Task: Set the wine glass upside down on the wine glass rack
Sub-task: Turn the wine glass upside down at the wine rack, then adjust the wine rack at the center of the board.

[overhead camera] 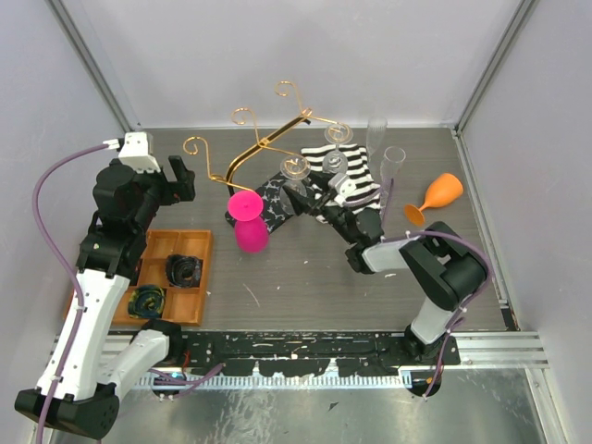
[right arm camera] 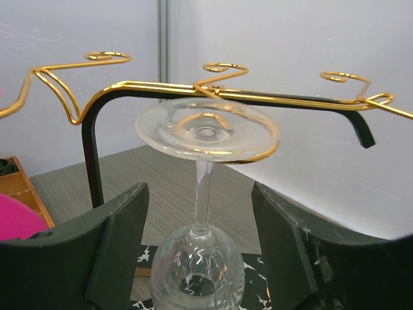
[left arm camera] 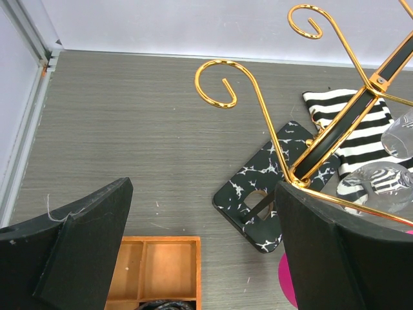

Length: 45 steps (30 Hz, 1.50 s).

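The wine glass [right arm camera: 204, 187] hung upside down on the rack [right arm camera: 293, 101]. Its flat foot lay across a gold wire loop, the stem dropped through the gap, and the bowl dangled over the marbled black base [left arm camera: 235, 188]. A rack of this kind carries a glass that way, so the placing looked done, or very nearly.

The right pincer [right arm camera: 197, 194] stood open round the bowl, one finger on each side with a thin gap showing at both. It seemed to have hold of nothing, and I judged it sat there so it could let go without knocking the glass. The left pincer [left arm camera: 203, 194] hovered well apart on the rack's left, spread wide and empty, out of the way.

The bowl's rim was cut off at the bottom of the right wrist view. From above, the clear glass was hard to pick out against the striped cloth [overhead camera: 356, 166] and the arm. Whether the foot sat fully home in its loop could not be told. A second clear glass [overhead camera: 339, 134] hung farther along the rack, and a pink glass [overhead camera: 248, 222] hung upside down from its left end.
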Available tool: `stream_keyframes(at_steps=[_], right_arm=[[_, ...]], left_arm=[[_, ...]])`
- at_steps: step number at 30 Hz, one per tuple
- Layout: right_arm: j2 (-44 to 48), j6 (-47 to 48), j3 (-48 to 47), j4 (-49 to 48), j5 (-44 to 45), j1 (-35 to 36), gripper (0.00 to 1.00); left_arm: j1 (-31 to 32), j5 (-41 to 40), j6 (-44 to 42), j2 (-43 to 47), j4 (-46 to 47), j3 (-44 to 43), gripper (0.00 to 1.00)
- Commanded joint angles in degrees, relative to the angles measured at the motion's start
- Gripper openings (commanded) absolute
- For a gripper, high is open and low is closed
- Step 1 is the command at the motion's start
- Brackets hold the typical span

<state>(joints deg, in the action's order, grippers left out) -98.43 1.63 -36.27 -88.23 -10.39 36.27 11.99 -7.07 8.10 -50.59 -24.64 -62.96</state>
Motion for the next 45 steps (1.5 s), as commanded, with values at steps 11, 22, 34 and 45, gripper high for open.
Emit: stream_keyframes(at_steps=[11,22,34,45], right_arm=[[14.8,-5.4,11.4,-1.5,6.4,0.3,0.77],[33.9,-9.9,16.4,24.4,10.5,0.3,0.82],[54.2,-21.6,8.8,80.8,24.0,0.4,0.84],[48.0,-29.8,-5.6,110.8,24.6,0.3,1.0]], left_arm=[[-0.2,-2.1,0.1,2.6,2.0,1.8,0.98],[-0.3,-2.4,5.2,5.1,-3.2,1.0,0.98],[-0.3,-3.5,15.0,4.8,-27.8,-1.4,0.98],[-0.3,-10.6,22.3,-1.0,-36.2,-6.7,0.98]])
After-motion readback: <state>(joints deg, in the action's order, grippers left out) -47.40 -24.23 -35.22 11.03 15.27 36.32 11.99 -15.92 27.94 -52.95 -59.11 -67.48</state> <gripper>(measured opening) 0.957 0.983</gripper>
